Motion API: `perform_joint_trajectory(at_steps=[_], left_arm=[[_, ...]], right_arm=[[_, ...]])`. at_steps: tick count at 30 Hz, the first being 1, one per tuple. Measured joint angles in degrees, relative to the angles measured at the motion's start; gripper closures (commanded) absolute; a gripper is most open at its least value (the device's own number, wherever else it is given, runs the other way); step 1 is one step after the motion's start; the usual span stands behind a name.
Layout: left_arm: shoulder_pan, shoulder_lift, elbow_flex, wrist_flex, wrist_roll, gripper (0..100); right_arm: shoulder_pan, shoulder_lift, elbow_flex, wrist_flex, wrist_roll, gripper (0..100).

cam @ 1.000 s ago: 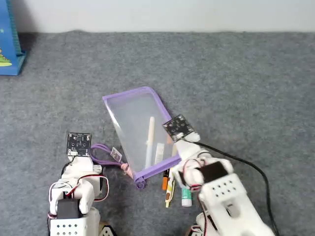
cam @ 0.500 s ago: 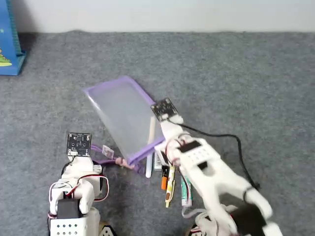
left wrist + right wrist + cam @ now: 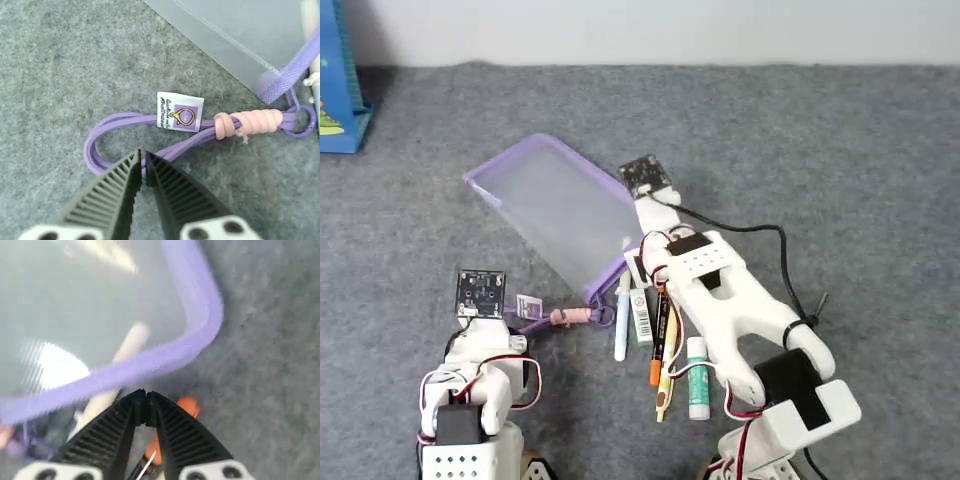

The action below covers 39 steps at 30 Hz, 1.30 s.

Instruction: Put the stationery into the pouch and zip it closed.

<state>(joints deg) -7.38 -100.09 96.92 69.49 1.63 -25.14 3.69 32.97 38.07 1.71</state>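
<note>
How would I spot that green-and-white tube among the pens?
Find the clear, purple-edged pouch mid-table. A row of stationery lies by its near corner; the tube is the outermost piece, beside the right arm. Only it has a green band.

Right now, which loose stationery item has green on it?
The glue stick: a short white tube with a green band, lying farthest from the pouch. The others show none.
</note>
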Motion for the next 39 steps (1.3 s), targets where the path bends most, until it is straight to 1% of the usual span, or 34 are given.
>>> perform_joint_trajectory(at_steps=[3, 6, 9, 12, 15, 19, 22, 29, 31, 33, 34, 36, 39], left_arm=[[0.0, 0.0, 0.0, 0.0, 0.0, 99], [0.0, 0.0, 0.0, 0.0, 0.0, 99], [0.0, 0.0, 0.0, 0.0, 0.0, 99], [0.0, 0.0, 0.0, 0.0, 0.0, 99], [0.0, 0.0, 0.0, 0.0, 0.0, 99], [0.0, 0.0, 0.0, 0.0, 0.0, 99], [0.0, 0.0, 0.0, 0.0, 0.0, 99], [0.0, 0.0, 0.0, 0.0, 0.0, 99], [0.0, 0.0, 0.0, 0.0, 0.0, 99], [0.0, 0.0, 0.0, 0.0, 0.0, 99], [0.0, 0.0, 0.0, 0.0, 0.0, 99], [0.0, 0.0, 0.0, 0.0, 0.0, 99], [0.0, 0.0, 0.0, 0.0, 0.0, 99]], right_arm=[[-1.6, -2.4, 0.0, 5.8, -2.1, 98.2], [-4.0, -6.2, 0.0, 11.7, -7.6, 91.6], [-7.6, -8.6, 0.0, 15.9, -9.8, 85.7], [-11.5, -9.1, 0.0, 16.9, -11.3, 86.8], [-14.6, -9.1, 0.0, 16.4, -13.5, 86.9], [-17.2, -9.1, 0.0, 13.1, -14.1, 86.9], [-17.4, -8.0, 0.0, 9.2, -14.2, 86.9], [-17.2, 2.5, -0.8, 2.2, -14.2, 87.3], [-17.2, 3.3, -1.8, 2.2, -14.2, 91.3], [-17.2, 3.4, -2.5, 2.4, -14.2, 98.6], [-17.2, 3.5, -2.5, 2.4, -14.2, 99.5], [-17.2, 3.5, -2.5, 2.4, -14.2, 98.0], [-17.2, 3.5, -2.5, 2.3, -12.4, 99.0]])
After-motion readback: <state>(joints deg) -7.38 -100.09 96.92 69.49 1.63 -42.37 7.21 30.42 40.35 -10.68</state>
